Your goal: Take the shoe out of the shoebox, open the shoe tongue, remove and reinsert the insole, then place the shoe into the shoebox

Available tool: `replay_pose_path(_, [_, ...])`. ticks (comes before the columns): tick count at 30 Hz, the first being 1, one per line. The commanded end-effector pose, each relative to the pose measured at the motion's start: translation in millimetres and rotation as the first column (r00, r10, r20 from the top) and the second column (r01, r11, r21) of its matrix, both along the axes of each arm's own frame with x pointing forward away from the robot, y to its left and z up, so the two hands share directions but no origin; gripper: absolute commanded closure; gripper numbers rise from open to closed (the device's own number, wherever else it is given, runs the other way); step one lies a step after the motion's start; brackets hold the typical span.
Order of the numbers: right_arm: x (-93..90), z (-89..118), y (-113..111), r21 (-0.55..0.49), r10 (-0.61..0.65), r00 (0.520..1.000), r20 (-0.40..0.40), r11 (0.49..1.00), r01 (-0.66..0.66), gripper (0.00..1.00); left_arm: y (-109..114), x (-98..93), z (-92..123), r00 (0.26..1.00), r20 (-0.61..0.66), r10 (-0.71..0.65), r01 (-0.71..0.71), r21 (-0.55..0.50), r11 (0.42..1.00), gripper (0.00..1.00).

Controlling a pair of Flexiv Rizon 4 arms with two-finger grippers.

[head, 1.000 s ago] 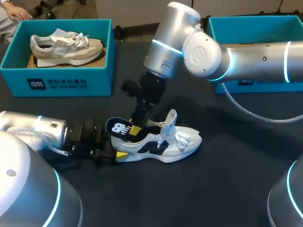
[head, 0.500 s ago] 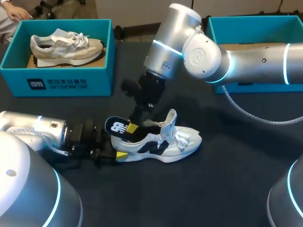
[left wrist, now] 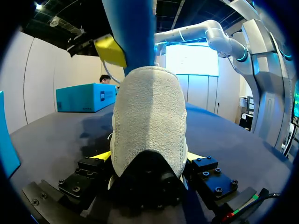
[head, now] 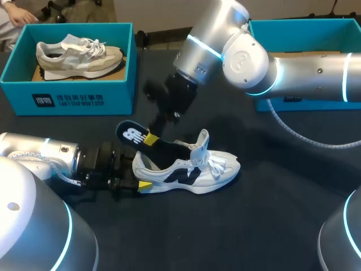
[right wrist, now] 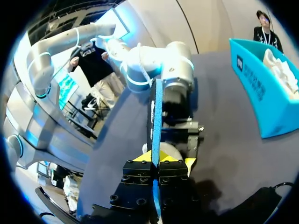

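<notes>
A white shoe [head: 189, 166] with black side marks lies on its sole in the middle of the dark table, toe to the right. My left gripper [head: 141, 176] comes in low from the left and is shut on the shoe's heel [left wrist: 149, 121], one yellow tip on each side. My right gripper [head: 151, 138] hangs above the heel, shut on the dark blue insole [head: 134, 136]. The insole slants up and to the left out of the shoe opening, its front end still inside. Between the right gripper's fingers [right wrist: 156, 159] the insole [right wrist: 156, 112] shows edge-on.
A teal shoebox [head: 67, 96] at the back left holds a beige shoe [head: 79, 53]. A second teal shoebox [head: 299, 28] stands at the back right, partly behind my right arm. Bare dark tabletop lies in front of the white shoe.
My right gripper closed on the insole, then rose and drew back to the left, pulling the insole's heel end up out of the shoe. The left gripper and shoe stayed put.
</notes>
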State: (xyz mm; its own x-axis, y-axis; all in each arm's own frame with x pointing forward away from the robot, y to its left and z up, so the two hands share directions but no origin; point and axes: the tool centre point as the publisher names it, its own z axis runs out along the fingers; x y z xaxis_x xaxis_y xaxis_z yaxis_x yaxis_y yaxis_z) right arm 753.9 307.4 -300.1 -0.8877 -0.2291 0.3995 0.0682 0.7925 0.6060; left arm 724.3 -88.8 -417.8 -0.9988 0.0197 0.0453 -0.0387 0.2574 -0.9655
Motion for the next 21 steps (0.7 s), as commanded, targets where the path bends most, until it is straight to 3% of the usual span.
replay_pose_path(1, [-1.2, 17, 0, 0.023, -0.027, 0.999, 0.041, 0.999, 0.026, 1.00, 0, 0.0, -2, 1.000, 0.001, 0.004, -0.004, 0.000, 1.000, 1.00])
replay_pose_path(21, [43.2, 81, 18, 0.091, -0.131, 0.983, 0.125, 0.989, 0.120, 1.00, 0, 0.0, -2, 1.000, 0.001, 0.004, -0.004, 0.000, 1.000, 1.00])
